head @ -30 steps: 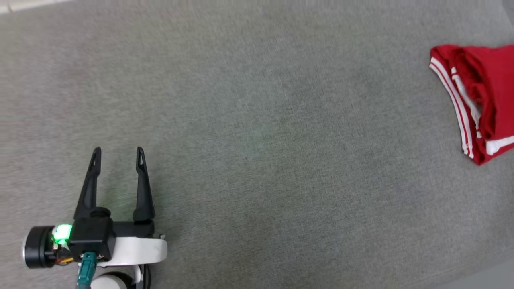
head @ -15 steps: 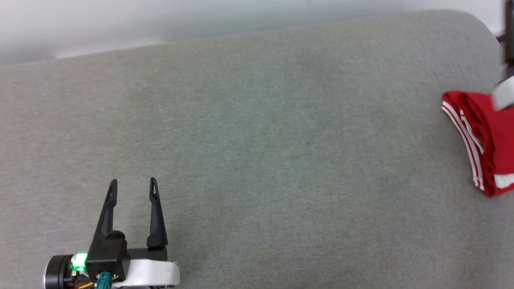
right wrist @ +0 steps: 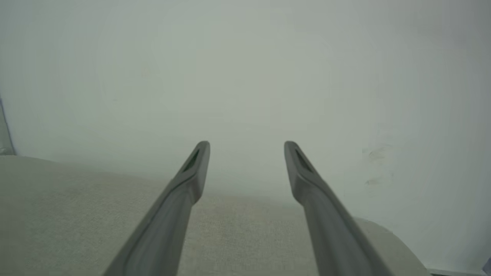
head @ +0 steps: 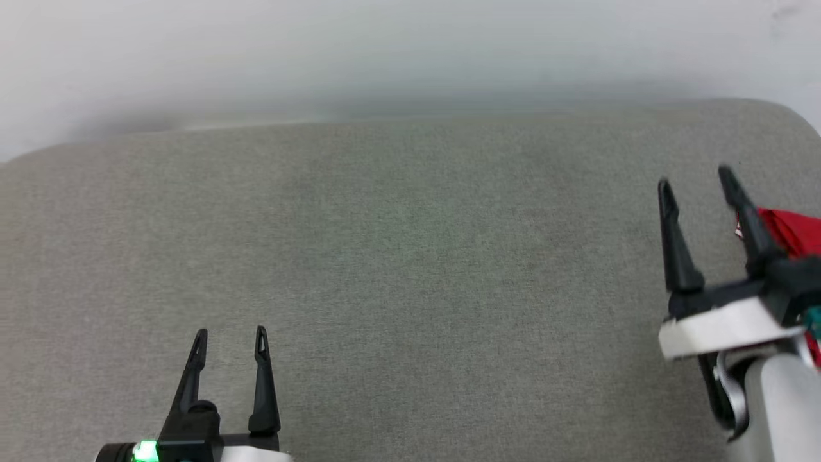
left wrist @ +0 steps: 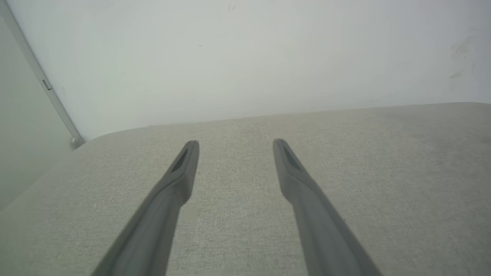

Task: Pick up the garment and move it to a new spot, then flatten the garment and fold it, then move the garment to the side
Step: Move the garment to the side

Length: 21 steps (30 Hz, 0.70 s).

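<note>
- A grey fabric surface (head: 410, 289) with a rounded far right corner filled most of the head view, and a plain pale wall (head: 410, 51) stood behind its far edge.
- The garment (head: 792, 231) lay at the right edge of the surface, short of the rounded corner. Only a small red bunch of it showed, with a hint of white trim, and the picture's edge cut off the rest.
- The right gripper (head: 695, 179) hung over the right side of the surface with its two dark fingers spread apart and nothing between them.
- Its outer finger crossed in front of the garment's left edge; whether the two touched could not be told.
- The right arm's pale forearm (head: 779, 398) rose from the near right of the surface.
- The left gripper (head: 231, 332) hung over the near left part of the surface, fingers parted and empty, with a green light (head: 146, 451) glowing at its base.
- In the left wrist view, the left gripper (left wrist: 235, 142) pointed across the bare surface (left wrist: 402, 172) towards the wall (left wrist: 245, 57).
- In the right wrist view, the right gripper (right wrist: 246, 143) pointed over the far edge of the surface (right wrist: 76, 199) at the wall (right wrist: 245, 76).
</note>
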Available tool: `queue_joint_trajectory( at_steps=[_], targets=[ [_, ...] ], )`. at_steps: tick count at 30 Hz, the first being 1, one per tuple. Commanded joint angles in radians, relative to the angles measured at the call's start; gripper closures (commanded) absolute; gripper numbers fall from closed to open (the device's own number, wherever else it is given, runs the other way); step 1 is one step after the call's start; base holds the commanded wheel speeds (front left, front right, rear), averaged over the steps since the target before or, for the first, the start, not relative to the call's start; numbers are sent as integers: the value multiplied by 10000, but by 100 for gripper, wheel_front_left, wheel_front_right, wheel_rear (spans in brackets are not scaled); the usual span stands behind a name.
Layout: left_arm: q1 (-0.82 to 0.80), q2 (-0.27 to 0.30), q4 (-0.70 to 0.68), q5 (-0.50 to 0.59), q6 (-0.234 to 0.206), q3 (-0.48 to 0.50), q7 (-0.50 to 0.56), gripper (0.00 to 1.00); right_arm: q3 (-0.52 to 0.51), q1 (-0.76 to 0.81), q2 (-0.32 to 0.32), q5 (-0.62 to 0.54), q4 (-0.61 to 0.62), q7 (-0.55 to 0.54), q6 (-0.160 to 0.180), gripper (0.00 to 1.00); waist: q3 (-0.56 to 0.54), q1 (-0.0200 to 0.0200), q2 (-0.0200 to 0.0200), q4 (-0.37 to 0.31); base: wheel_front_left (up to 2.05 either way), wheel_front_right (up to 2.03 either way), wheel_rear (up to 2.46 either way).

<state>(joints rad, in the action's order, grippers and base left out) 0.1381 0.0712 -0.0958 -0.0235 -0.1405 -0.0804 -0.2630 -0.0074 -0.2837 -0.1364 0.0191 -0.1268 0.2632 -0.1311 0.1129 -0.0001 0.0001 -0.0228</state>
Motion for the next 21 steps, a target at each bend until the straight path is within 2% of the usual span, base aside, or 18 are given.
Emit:
queue_joint_trajectory(
  at_steps=[1,9,21],
  targets=[
    [120,-20,22,-16,24,39,-21,0,-43,346,92,-25,115,12,8,0,-199,1,-1,175,0,0,0],
    [577,-33,208,18,168,89,-21,0,-514,2334,692,12,520,13,8,0,-670,1,-1,396,0,0,0],
    [1050,-78,477,-92,511,163,-21,0,-874,4149,880,424,1125,14,8,0,-1252,1,-1,510,0,0,0]
  ],
)
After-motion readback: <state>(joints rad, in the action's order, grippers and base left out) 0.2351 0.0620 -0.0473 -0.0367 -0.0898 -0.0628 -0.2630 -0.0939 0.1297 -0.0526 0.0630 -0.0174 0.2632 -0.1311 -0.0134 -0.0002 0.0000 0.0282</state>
